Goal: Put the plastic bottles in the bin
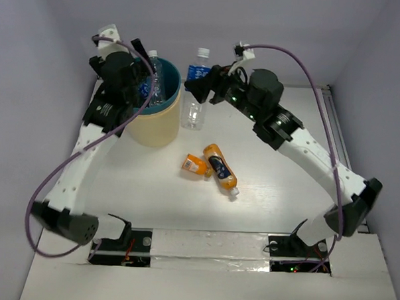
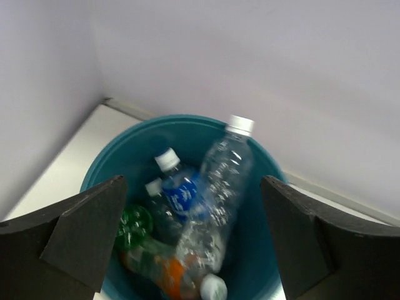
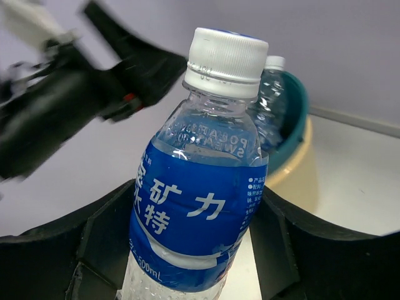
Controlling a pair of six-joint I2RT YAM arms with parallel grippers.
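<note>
- As we look down from above, the bin stands at the far left of the table, and the left gripper hangs directly over its teal mouth.
- From the left wrist we see that gripper's fingers spread wide, with nothing between them.
- Inside the bin lie several bottles: a tall clear bottle leaning against the wall with its white cap above the rim, a blue-labelled bottle beside it, a green bottle and an orange bottle at the bottom.
- Just right of the bin, the right gripper is closed on the upright water bottle, one finger on each side of its blue label.
- We cannot tell whether this bottle rests on the table or is lifted off it.
- Two orange bottles lie on their sides near the middle of the table, well apart from both grippers: the short-looking one and, just beside it, the dark-labelled one.
</note>
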